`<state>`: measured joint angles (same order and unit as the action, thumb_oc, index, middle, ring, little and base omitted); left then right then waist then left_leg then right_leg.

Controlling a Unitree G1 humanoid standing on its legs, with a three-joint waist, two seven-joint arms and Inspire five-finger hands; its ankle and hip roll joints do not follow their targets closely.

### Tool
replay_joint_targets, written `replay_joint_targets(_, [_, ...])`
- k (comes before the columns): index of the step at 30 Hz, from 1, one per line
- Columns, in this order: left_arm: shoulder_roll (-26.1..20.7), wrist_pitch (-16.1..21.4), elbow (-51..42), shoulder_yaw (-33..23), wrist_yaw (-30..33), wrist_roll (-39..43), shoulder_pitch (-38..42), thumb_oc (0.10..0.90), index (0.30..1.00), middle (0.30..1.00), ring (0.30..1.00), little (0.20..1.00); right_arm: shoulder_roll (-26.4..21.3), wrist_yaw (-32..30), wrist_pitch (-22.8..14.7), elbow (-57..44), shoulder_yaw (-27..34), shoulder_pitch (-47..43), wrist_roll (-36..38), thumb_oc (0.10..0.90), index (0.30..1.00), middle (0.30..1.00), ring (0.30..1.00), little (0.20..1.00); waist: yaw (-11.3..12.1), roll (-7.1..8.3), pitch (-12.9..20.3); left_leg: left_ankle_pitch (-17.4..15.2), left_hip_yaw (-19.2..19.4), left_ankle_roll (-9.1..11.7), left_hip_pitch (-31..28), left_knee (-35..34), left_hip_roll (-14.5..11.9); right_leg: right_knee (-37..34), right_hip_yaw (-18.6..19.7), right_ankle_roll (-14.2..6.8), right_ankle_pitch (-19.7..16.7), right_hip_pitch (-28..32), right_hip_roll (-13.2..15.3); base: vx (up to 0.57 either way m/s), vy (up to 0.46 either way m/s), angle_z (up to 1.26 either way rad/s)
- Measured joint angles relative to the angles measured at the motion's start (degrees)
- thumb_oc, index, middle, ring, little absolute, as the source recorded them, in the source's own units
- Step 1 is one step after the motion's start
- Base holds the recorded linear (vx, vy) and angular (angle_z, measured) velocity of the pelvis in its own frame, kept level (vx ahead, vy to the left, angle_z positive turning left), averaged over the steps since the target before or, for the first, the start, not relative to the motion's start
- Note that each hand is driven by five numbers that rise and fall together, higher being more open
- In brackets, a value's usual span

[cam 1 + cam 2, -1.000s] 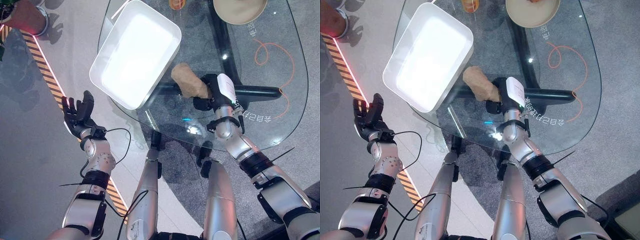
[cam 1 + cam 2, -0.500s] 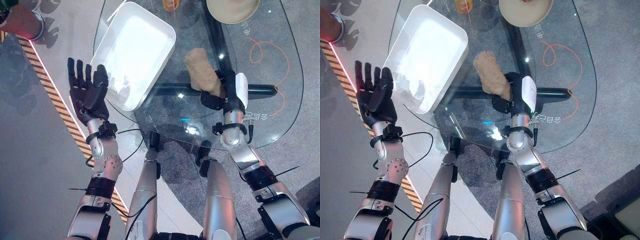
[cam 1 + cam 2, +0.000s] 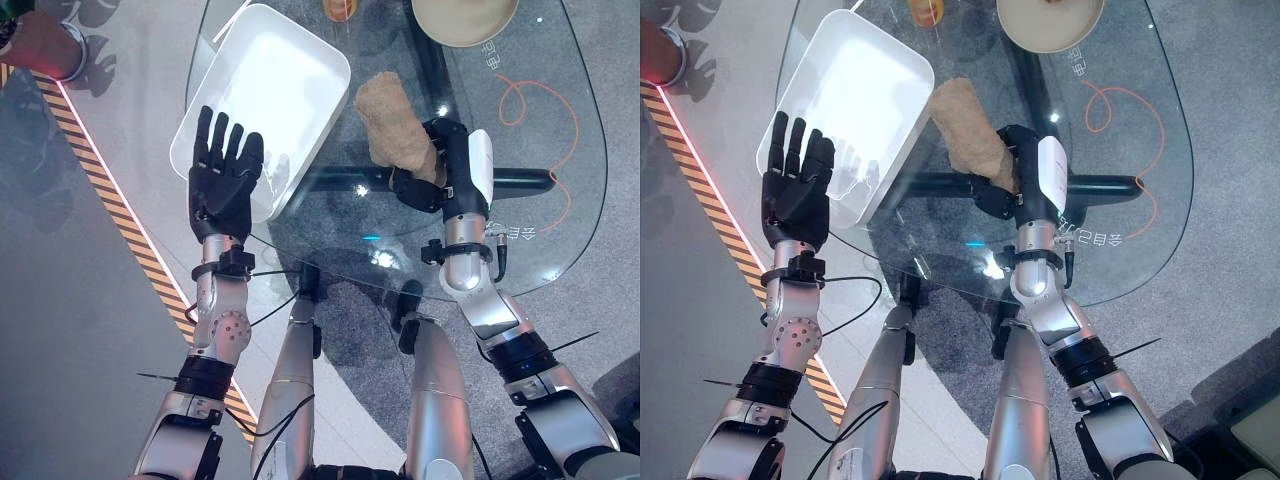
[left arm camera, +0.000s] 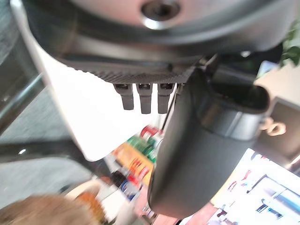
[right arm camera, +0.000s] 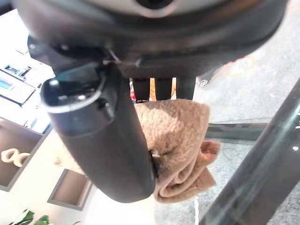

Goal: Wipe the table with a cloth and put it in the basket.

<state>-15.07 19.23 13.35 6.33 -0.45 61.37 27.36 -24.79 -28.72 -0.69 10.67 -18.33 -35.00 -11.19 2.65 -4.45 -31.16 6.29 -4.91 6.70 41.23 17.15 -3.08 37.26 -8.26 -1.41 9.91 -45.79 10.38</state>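
A tan cloth is held bunched above the glass table, just right of the white basket. My right hand is curled round the cloth's near end; the right wrist view shows the cloth between its fingers and thumb. My left hand is raised flat and open over the basket's near corner, touching nothing. In the left wrist view its straight fingers point at the white basket.
A tan bowl and an orange item sit at the table's far edge. An orange printed line loops on the right part of the glass. A dark frame bar runs under the glass. A striped strip crosses the floor at left.
My left hand has risen from beside the table to over the basket's near corner. My right hand has lifted the cloth higher above the table.
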Motion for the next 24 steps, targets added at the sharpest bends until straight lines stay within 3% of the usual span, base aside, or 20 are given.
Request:
replay_joint_targets(13, [0.04, -6.33, -1.30, 2.31, -5.38, 7.79, 0.28, 0.800, 0.900, 0.900, 0.900, 0.900, 0.11, 4.29, -1.43, -5.56, -2.11, -0.09, 0.04, 0.100, 0.300, 0.300, 0.300, 0.200, -0.84, 0.04, -0.02, -0.10, 0.46, -0.16, -0.20, 0.01, 0.00, -0.08, 0.41, -0.08, -0.07, 0.00, -0.02, 0.00, 0.000, 0.00])
replay_joint_targets(24, [0.02, -8.02, -3.55, 2.61, -5.57, 8.43, 1.73, 0.800, 0.900, 0.900, 0.900, 0.900, -0.01, 7.86, -1.16, -5.56, -4.47, -0.10, 0.08, 0.100, 0.300, 0.300, 0.300, 0.200, -1.32, 0.04, -0.02, -0.11, 0.58, -0.18, -0.28, -0.04, 0.00, -0.12, 0.54, -0.10, -0.11, 0.00, -0.04, 0.00, 0.000, 0.00])
